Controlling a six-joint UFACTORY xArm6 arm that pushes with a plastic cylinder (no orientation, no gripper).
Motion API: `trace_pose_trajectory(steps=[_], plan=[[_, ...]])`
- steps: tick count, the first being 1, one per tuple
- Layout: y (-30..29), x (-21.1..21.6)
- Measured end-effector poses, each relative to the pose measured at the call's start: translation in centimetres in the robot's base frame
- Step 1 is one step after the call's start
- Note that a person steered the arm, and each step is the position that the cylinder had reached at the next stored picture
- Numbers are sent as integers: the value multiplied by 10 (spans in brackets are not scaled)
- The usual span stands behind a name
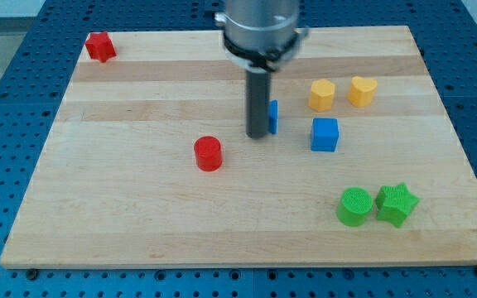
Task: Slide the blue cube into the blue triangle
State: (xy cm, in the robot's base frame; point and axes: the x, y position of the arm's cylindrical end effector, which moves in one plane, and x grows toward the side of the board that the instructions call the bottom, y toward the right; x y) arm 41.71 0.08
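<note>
Nearest the camera, at the lower right of the frame, a green cylinder and a green star-shaped block are seen side by side, touching or nearly so, on a pale wooden board.

Right of centre, the blue cube is found standing alone on the board. To its left, with a clear gap between, a second blue block is partly hidden behind a dark rod, so its shape cannot be made out; it is taken to be the blue triangle.

No fingers are carried by the arm. The rod is hung straight down from a grey metal housing at the top centre, and my tip is placed on the board just left of the hidden blue block, touching it or nearly so, well left of the blue cube.

Above the cube, two yellow blocks are set close together: a hexagonal one and a heart-like one.

A red cylinder is seen left of centre. A red star-like block is placed at the upper left corner.

A blue perforated surface is visible around the board.
</note>
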Motion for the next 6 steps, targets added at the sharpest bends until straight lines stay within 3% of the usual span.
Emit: trace_pose_trajectory(steps=[1, 3, 4, 5, 6], plan=[[3, 11], [47, 77], [130, 74], [129, 50], [42, 4]])
